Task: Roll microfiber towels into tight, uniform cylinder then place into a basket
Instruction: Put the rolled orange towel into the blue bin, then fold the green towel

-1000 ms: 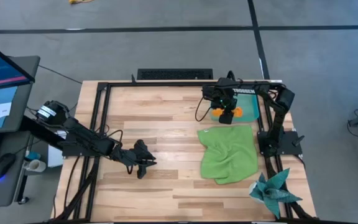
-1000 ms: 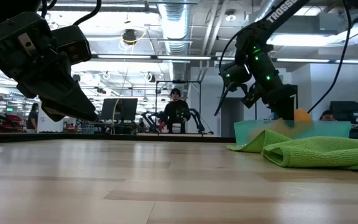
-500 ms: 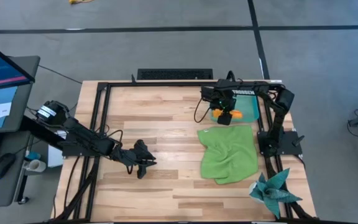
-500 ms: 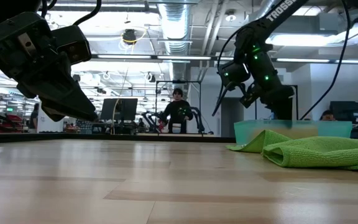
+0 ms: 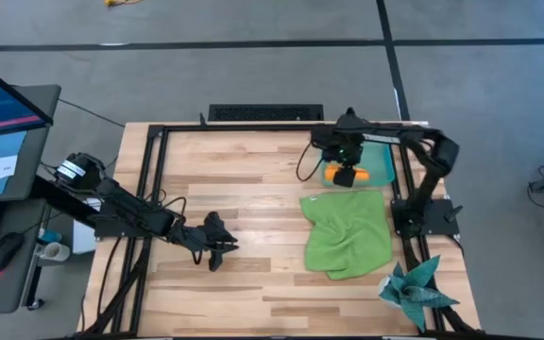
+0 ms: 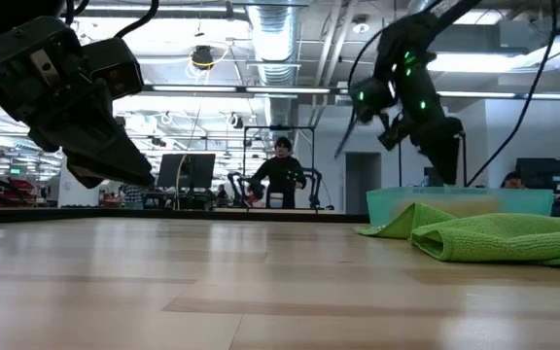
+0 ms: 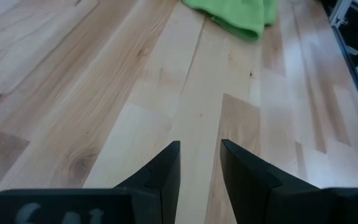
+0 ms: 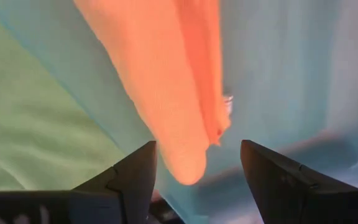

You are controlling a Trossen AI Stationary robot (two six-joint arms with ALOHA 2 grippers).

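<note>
The orange towel, rolled into a long bundle, lies in the translucent teal basket at the table's far right. My right gripper hangs open just above it, pointing down, one finger on each side of the roll's end without touching it; the high view shows it over the basket's left part. The green towel lies crumpled and unrolled on the table just in front of the basket. My left gripper hovers at mid-table near the front, its fingers a little apart with nothing between them.
A dark teal spiky star-shaped plant stands at the near right corner. A black frame runs along the table's edges. Bare wood stretches between the two arms. A person sits in the room beyond the far edge.
My right gripper has let go of the orange towel and risen above the basket. The roll, whose top showed above the basket's rim in the low view, has sunk out of sight below it.
</note>
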